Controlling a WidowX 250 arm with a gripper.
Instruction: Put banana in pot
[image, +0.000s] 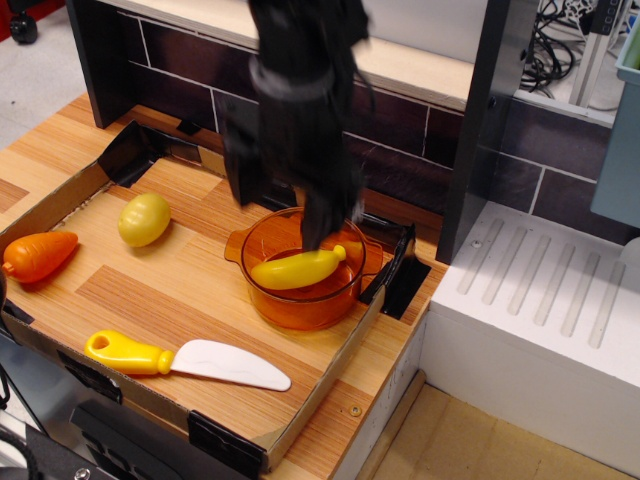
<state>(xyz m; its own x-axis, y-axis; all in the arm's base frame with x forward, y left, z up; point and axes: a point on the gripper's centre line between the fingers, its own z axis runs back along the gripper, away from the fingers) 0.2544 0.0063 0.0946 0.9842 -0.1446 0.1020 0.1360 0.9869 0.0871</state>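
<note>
While the black pincer (280, 205) hangs motion-blurred above the back rim of the pot (300, 300), its two fingers stand spread apart with nothing between them. One finger (240, 170) points down to the left; the other finger (325, 215) reaches over the pot's opening. Just below that second finger, the yellow banana (298, 268) lies inside the clear orange pot, its stem end tipped up to the right and apart from the finger. Left of the pincer and lower, a yellow lemon (144, 219) sits on the wooden tray (150, 290). Farther left lies an orange carrot (38, 255). Well below the pincer, near the tray's front edge, rests a white knife (185, 359) with a yellow handle.
</note>
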